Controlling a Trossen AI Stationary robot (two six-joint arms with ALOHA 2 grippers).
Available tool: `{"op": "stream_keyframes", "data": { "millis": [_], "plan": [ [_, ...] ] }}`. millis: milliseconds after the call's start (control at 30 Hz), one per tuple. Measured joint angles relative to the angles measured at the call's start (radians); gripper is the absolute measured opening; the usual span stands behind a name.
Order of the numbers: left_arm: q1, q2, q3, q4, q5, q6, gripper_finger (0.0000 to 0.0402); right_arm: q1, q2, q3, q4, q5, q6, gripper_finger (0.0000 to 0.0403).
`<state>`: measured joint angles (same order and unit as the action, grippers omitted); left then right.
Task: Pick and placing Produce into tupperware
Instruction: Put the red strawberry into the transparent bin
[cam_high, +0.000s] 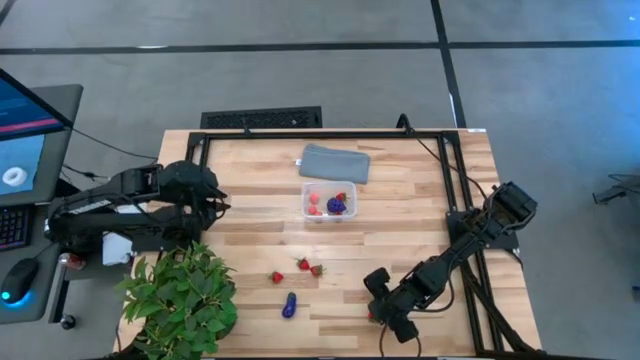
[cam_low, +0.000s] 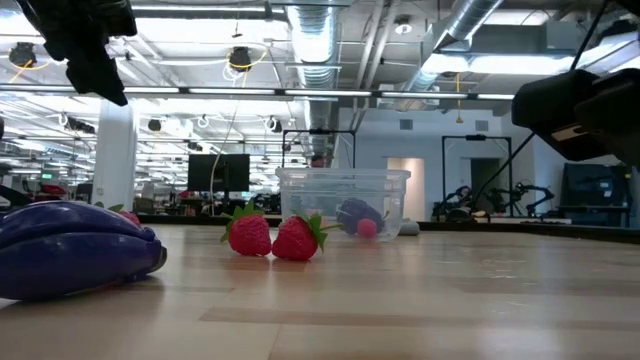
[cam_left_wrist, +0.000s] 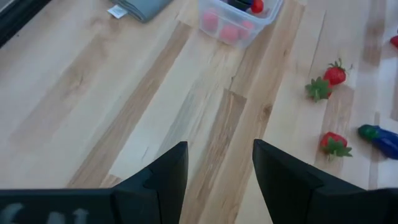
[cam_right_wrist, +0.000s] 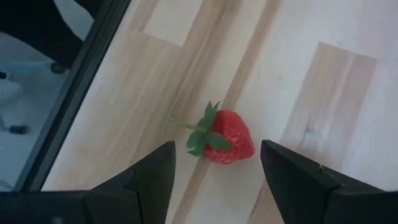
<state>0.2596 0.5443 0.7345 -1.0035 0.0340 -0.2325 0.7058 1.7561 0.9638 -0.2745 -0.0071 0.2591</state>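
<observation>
A red toy strawberry (cam_right_wrist: 227, 138) with a green leafy top is seen lying between the right hand's (cam_right_wrist: 217, 180) spread fingers; the left hand (cam_left_wrist: 219, 171) is held apart, empty.

**Both arms over the table, fingers apart**

The left arm reached in from the table's left edge, its gripper (cam_high: 218, 200) pointing toward the middle, fingers (cam_left_wrist: 168, 174) parted and holding nothing. The right arm stretched diagonally from the right side toward the near edge, its gripper (cam_high: 385, 322) low over the wood with fingers (cam_right_wrist: 152, 177) spread wide and empty.
</observation>
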Motion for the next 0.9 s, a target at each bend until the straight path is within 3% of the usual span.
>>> {"op": "stream_keyframes", "data": {
  "millis": [567, 900],
  "plan": [
    [0.0, -0.004, 0.0, 0.0, -0.04, 0.011, 0.0171, -0.035, 0.0, -0.001, 0.014, -0.045, -0.075, 0.026],
    [0.0, -0.004, 0.0, -0.001, -0.041, 0.01, 0.0171, -0.027, 0.066, 0.014, 0.022, -0.085, -0.076, 0.026]
  ]
}}
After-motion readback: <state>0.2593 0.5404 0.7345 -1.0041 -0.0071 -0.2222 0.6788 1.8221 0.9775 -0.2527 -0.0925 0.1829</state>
